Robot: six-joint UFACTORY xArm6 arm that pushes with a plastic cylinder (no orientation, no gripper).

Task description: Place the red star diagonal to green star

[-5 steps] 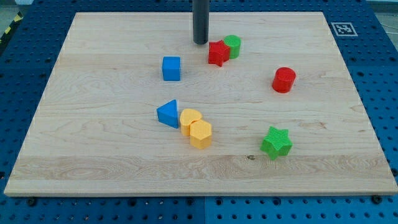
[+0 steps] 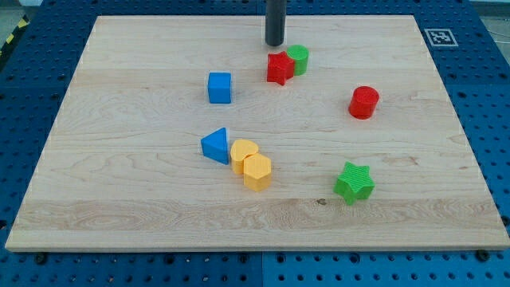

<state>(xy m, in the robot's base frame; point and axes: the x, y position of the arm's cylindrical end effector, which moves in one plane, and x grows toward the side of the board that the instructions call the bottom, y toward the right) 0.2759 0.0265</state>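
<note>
The rod carries no claw, so nothing opens or closes. Its tip (image 2: 275, 43) stands just beyond the red star (image 2: 279, 68) at 12 o'clock, apparently lining up. Next, a push toward 5 o'clock, toward the green star (image 2: 354, 182).

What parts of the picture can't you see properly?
- The rod above my tip: cut off by the view's top edge.
- The green block beside the red star: the star covers part of it, so its shape is unclear.
- One yellow block: partly hidden by the other yellow block in front.
- The marker at the board's corner: too small to read.
</note>
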